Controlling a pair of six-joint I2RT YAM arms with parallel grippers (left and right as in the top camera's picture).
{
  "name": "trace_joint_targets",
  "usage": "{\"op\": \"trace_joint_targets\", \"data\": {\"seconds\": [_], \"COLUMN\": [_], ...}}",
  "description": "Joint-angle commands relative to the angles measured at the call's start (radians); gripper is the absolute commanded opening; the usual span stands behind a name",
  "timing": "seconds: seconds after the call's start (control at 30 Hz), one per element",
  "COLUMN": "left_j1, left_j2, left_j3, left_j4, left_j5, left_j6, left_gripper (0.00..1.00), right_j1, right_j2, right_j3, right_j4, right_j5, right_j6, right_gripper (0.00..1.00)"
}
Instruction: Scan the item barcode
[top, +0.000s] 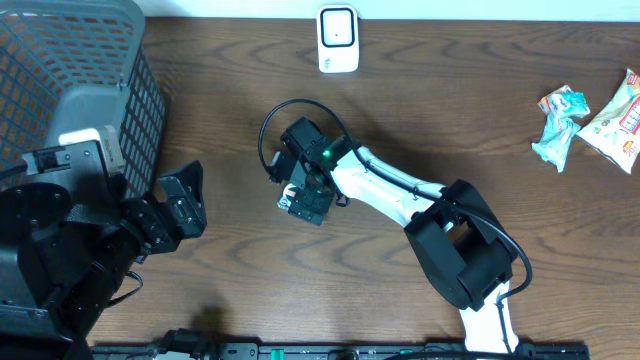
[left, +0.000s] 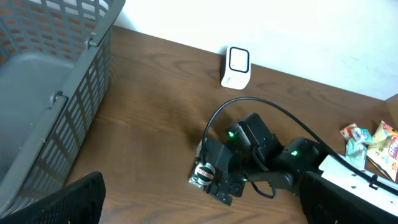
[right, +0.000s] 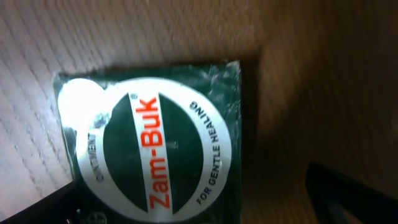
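The item is a small dark green Zam-Buk ointment box (right: 155, 143) lying flat on the wooden table, its round white-and-green label face up. My right gripper (right: 199, 208) hovers straight over it, open, one finger (right: 53, 208) at its left and the other (right: 351, 193) well off to its right. From above, the right gripper (top: 308, 198) covers most of the box (top: 289, 202). The left wrist view catches the box (left: 204, 173) peeking out beside that gripper. My left gripper (top: 185, 203) stands open and empty at the table's left. A white barcode scanner (top: 338, 38) stands at the back edge.
A grey mesh basket (top: 100, 60) fills the back left corner, close to my left arm. Two snack packets (top: 590, 118) lie at the far right. The right arm's black cable (top: 275, 118) loops over the table behind the gripper.
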Motion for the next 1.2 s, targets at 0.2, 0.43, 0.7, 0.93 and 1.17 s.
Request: {"op": "trace_joint_targets", "data": {"seconds": [0.2, 0.43, 0.7, 0.93, 1.17], "left_j1": [0.004, 0.004, 0.004, 0.004, 0.004], "left_j2": [0.0, 0.0, 0.0, 0.0, 0.0], "left_j3": [0.007, 0.007, 0.007, 0.007, 0.007], "left_j4": [-0.002, -0.002, -0.002, -0.002, -0.002], "left_j5": [-0.013, -0.013, -0.013, -0.013, -0.013], "left_j6": [-0.009, -0.009, -0.009, -0.009, -0.009], "left_gripper": [0.98, 0.98, 0.98, 0.98, 0.98], "right_j1": [0.018, 0.021, 0.021, 0.021, 0.019], "right_j2": [-0.023, -0.011, 0.014, 0.014, 0.014], "right_j3": [-0.01, -0.011, -0.011, -0.01, -0.003], "right_j4": [0.027, 0.018, 0.006, 0.006, 0.008], "right_j5": [-0.034, -0.049, -0.049, -0.054, -0.06], "right_j6": [-0.06, -0.081, -0.061, 0.001, 0.078], "right_gripper": [0.96, 0.86, 0.72, 0.63, 0.6]}}
